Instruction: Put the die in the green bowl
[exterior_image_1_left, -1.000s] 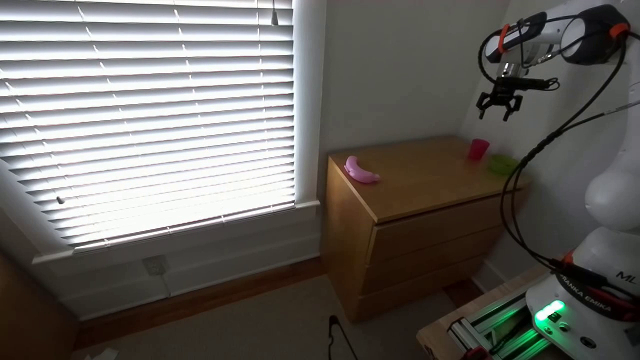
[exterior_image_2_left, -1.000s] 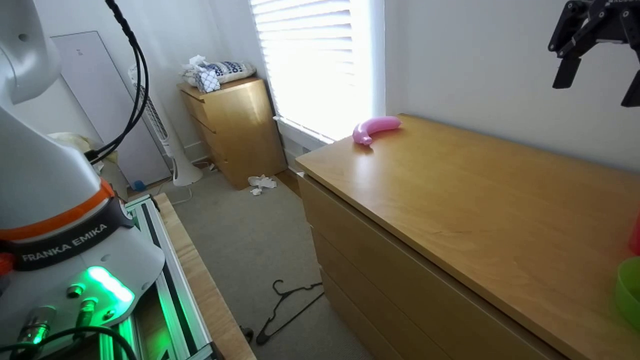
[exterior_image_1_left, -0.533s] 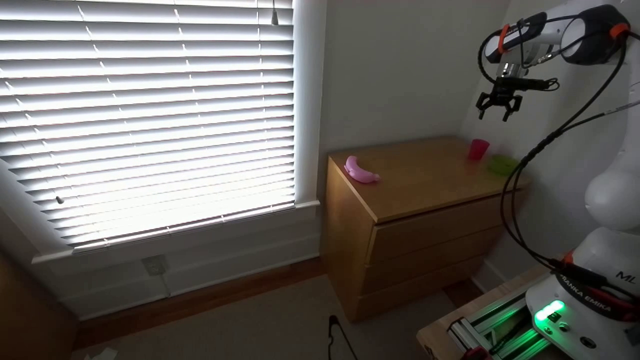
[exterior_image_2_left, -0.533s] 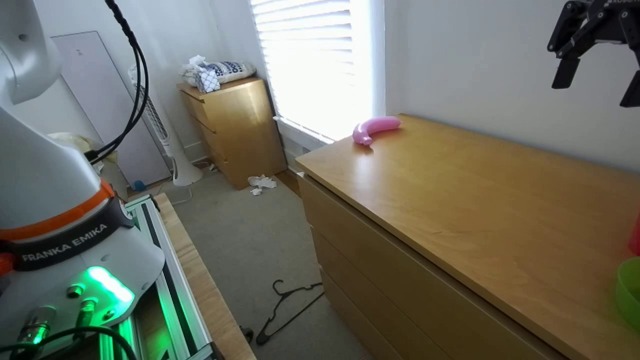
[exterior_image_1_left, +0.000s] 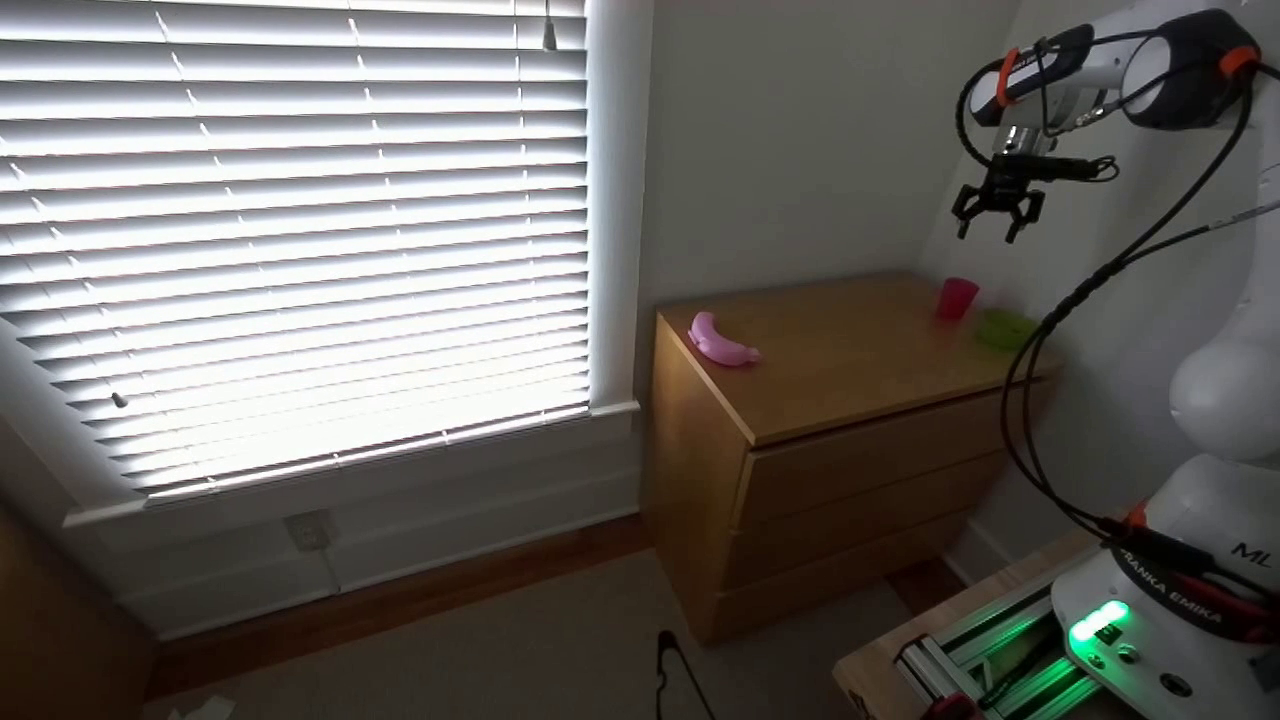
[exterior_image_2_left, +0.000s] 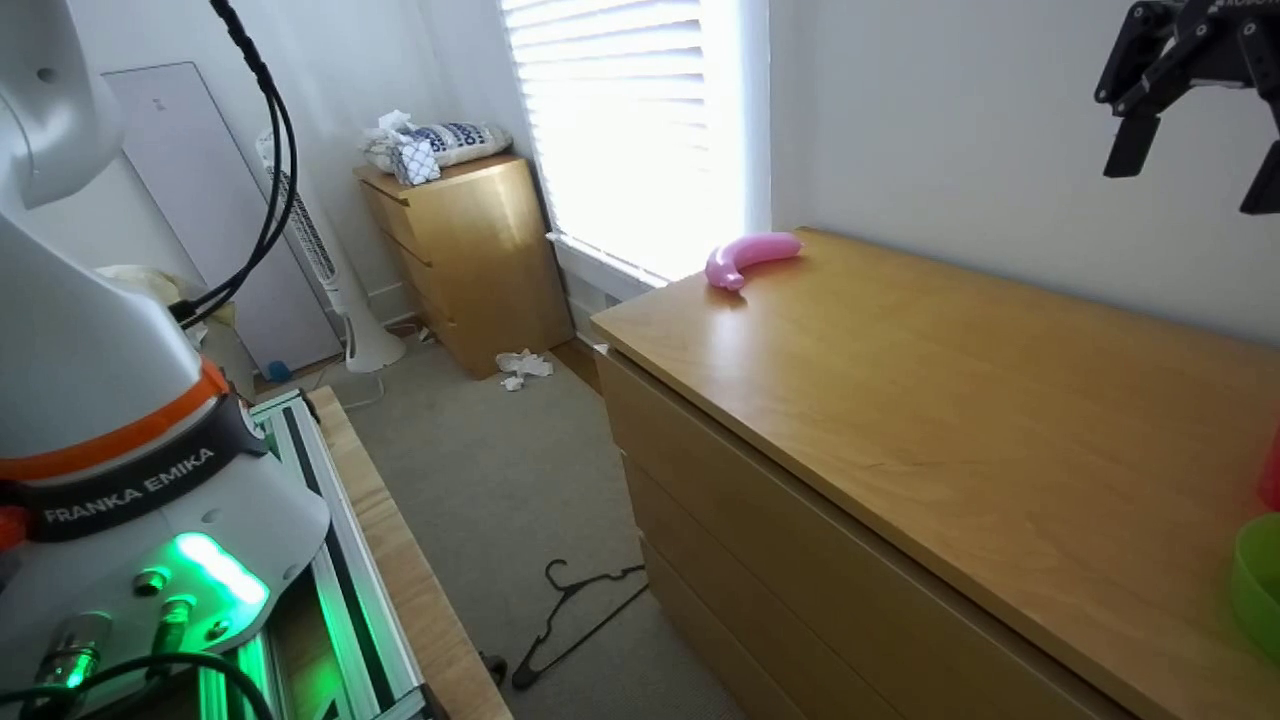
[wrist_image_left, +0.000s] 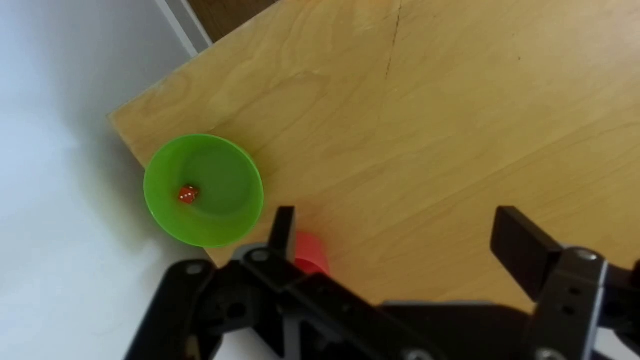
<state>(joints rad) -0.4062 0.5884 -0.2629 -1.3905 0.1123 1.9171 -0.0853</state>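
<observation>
The die (wrist_image_left: 188, 194) is red with white dots and lies inside the green bowl (wrist_image_left: 230, 225), by the bowl's left side in the wrist view. The bowl also shows in both exterior views (exterior_image_1_left: 1003, 330) (exterior_image_2_left: 1255, 580), partly behind cables or cut by the frame edge; the die cannot be made out there. My gripper (wrist_image_left: 396, 210) is open and empty, its fingers wide apart. In both exterior views the gripper (exterior_image_1_left: 987, 232) (exterior_image_2_left: 1193, 185) hangs high above the dresser top, clear of the bowl.
A red-pink cup (exterior_image_1_left: 957, 299) stands beside the bowl; in the wrist view the cup (wrist_image_left: 309, 250) is partly hidden by a finger. A pink banana-shaped object (exterior_image_2_left: 750, 258) lies at the far end of the dresser (exterior_image_2_left: 900, 400). Walls rise behind and beside the dresser.
</observation>
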